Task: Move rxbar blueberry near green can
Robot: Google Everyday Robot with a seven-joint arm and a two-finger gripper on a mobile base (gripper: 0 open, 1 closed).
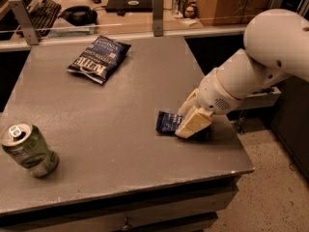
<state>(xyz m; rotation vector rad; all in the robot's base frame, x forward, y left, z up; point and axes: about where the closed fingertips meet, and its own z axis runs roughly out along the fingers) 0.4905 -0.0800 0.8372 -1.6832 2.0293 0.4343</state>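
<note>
Camera view: my end effector [193, 123] is right of centre, clamped on the rxbar blueberry [168, 122]; green can [29, 151] sits way off, lower left.

Hand [193, 125] at rxbar blueberry [167, 122], green can [29, 150] well apart.

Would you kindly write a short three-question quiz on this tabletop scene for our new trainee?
1. True or false: the green can touches the rxbar blueberry.
2. Which lies nearest the table's far edge? A green can; B Kettle chip bag; C rxbar blueberry.
3. Complete: the gripper is low over the table, at the ____.
Key: 1 false, the green can lies far from it; 2 B; 3 rxbar blueberry.
</note>
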